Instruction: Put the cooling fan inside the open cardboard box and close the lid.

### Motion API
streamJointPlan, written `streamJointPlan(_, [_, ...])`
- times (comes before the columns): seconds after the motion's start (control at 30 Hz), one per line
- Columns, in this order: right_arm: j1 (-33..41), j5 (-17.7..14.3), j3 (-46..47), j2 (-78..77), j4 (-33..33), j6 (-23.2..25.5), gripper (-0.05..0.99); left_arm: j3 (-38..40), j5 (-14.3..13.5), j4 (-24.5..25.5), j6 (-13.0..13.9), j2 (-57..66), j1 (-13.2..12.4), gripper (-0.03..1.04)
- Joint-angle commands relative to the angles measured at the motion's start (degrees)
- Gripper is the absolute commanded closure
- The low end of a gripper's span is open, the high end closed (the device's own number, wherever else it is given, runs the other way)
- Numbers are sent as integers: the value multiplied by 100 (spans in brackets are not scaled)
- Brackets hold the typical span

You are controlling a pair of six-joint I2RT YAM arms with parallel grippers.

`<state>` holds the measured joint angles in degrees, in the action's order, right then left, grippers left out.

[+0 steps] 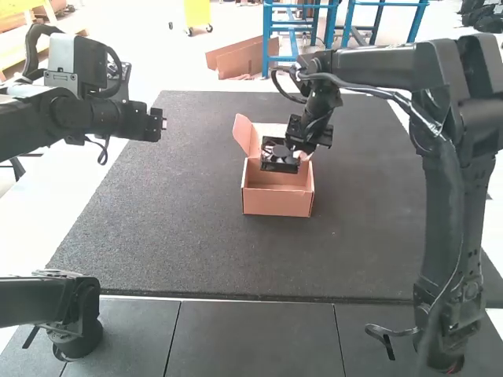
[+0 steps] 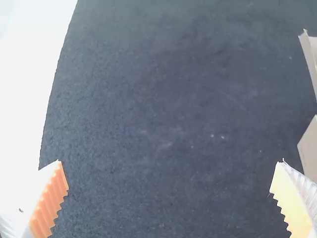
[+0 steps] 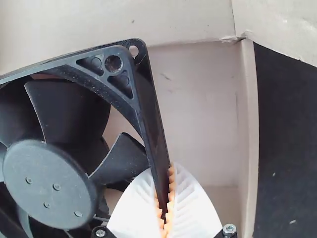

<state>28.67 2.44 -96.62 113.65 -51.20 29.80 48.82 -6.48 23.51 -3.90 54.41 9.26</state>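
Observation:
A black cooling fan [image 1: 280,154] hangs just over the rear opening of the open cardboard box [image 1: 277,200], tilted, with my right gripper [image 1: 301,154] shut on its frame. In the right wrist view the white ribbed fingers [image 3: 190,206] pinch the fan's frame edge [image 3: 148,134] above the box's bare inside [image 3: 198,119]. The box lid [image 1: 245,135] stands up at the back left. My left gripper [image 1: 163,124] hovers open over the mat at the left, well away from the box; its orange pads [image 2: 49,198] are wide apart over the black mat [image 2: 163,109].
The black mat [image 1: 173,228] covers the table around the box. Pale table surface [image 1: 47,188] lies beyond the mat's left edge. A corner of the box [image 2: 309,144] shows in the left wrist view.

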Motion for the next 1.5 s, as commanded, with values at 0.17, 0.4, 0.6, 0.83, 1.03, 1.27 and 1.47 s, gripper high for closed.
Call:
streamJointPlan(0.17, [192,-103,-76,211,14,-106,94,-57,-55,-57,-41,-115,-56,4])
streamJointPlan(0.4, [236,-138,-68,430,5,-220,94,-65,-55,-66,-41,-115,-56,4])
streamJointPlan(0.6, [262,-314,-68,536,-4,-256,94,-57,-55,-57,-41,-115,-56,4])
streamJointPlan(0.83, [236,-217,-156,659,5,-361,76,-65,-55,-66,-41,-115,-56,4])
streamJointPlan(1.03, [201,574,-788,650,-285,-396,30,-65,-46,-197,-32,-80,-29,4])
streamJointPlan(1.27, [-230,1215,-1808,413,-241,-475,16,40,-46,-417,-32,184,103,4])
streamJointPlan(1.47, [-740,767,-1509,-220,-400,-1460,5,277,-46,-584,-41,650,349,4])
